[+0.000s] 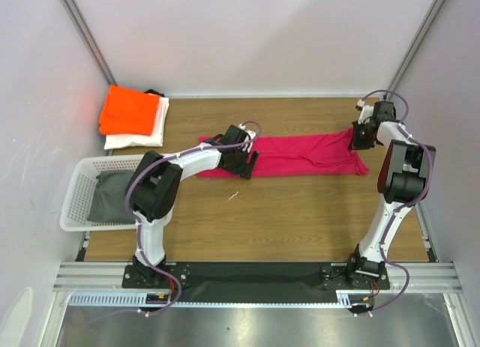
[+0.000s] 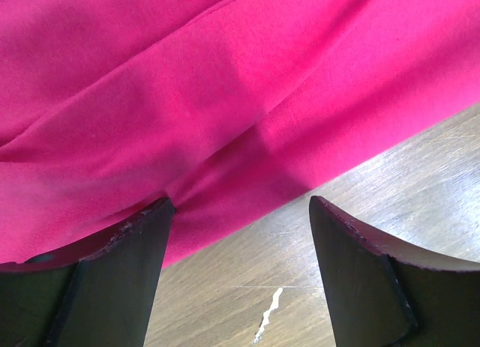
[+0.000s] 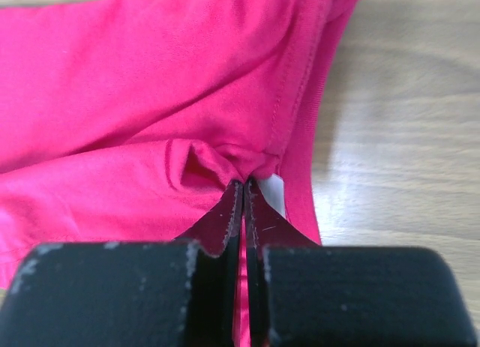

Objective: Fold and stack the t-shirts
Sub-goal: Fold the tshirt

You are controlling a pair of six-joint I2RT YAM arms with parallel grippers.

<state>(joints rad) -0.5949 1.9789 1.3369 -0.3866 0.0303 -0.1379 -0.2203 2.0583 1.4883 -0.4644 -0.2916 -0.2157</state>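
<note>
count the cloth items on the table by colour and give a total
pink t-shirt: 1
orange t-shirt: 1
white t-shirt: 1
dark grey cloth in the basket: 1
total: 4

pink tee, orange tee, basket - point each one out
pink tee point(image 1: 300, 156), top view, middle of the spread cloth
orange tee point(image 1: 129, 111), top view, centre of its folded top face
basket point(image 1: 75, 191), top view, left lattice wall
</note>
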